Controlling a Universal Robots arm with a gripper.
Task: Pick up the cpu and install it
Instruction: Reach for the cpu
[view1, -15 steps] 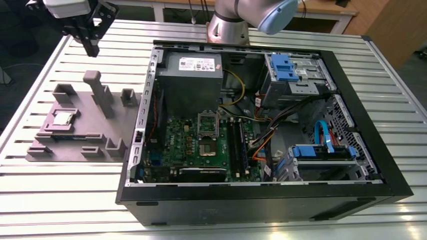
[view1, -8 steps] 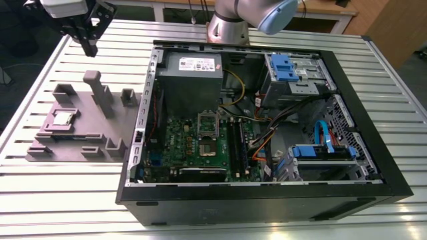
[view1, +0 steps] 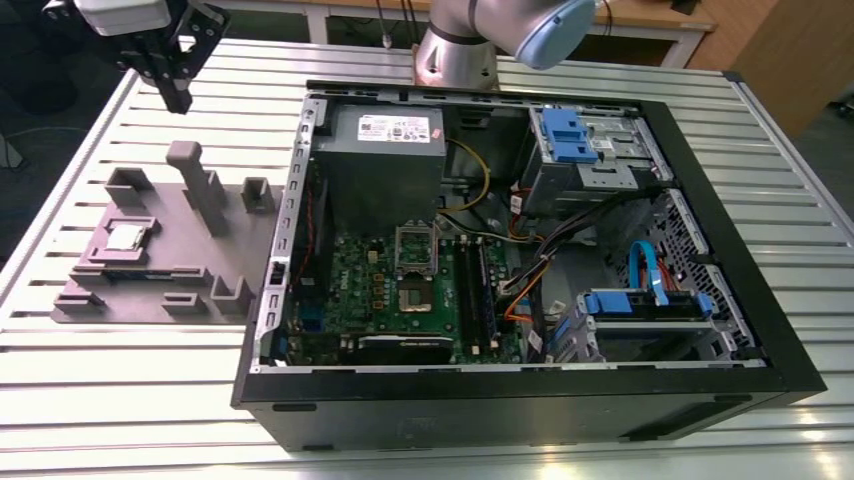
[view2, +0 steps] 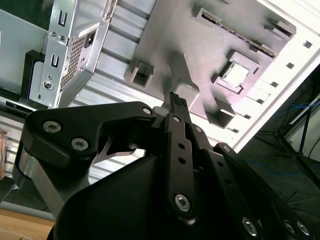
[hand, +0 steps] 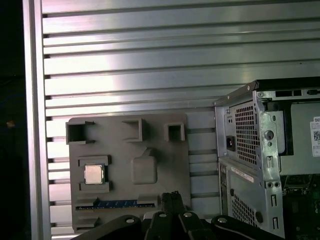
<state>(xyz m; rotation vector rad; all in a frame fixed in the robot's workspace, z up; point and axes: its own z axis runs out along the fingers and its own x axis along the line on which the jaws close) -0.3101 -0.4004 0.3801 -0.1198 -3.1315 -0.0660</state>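
The cpu (view1: 127, 237) is a small silver square lying in a recess of the mauve-grey tray (view1: 174, 290), on the table to the exterior view's left of the open computer case. It also shows as the cpu (hand: 93, 174) in the first wrist view and the cpu (view2: 235, 74) in the second. My gripper (view1: 178, 102) hangs high above the table beyond the tray's far end, well away from the cpu, shut and holding nothing. Its black fingers (hand: 170, 196) lie pressed together. A metal socket frame (view1: 416, 245) sits on the green motherboard inside the case.
The open black case (view1: 747, 250) holds a grey power supply (view1: 380, 135), blue drive brackets (view1: 567, 135) and loose cables. Raised blocks and a tall post (view1: 200, 185) stand on the tray. The arm's base (view1: 461, 45) stands behind the case on the slatted metal table (view1: 134, 400).
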